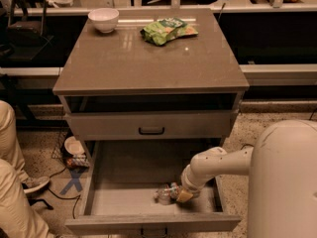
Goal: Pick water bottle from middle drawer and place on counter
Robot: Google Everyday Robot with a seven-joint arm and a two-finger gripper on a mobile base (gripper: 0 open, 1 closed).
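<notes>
My gripper point(184, 196) is down in the open middle drawer point(124, 198), right against the water bottle point(166, 194), which lies on its side near the front wall (whether it is clamped on the bottle, I cannot tell).

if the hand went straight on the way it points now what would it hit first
Most likely the bottle, lying right at its tip. The hand is low in the open drawer, pointing down and left. Depth is unclear; it may already be touching.
</notes>
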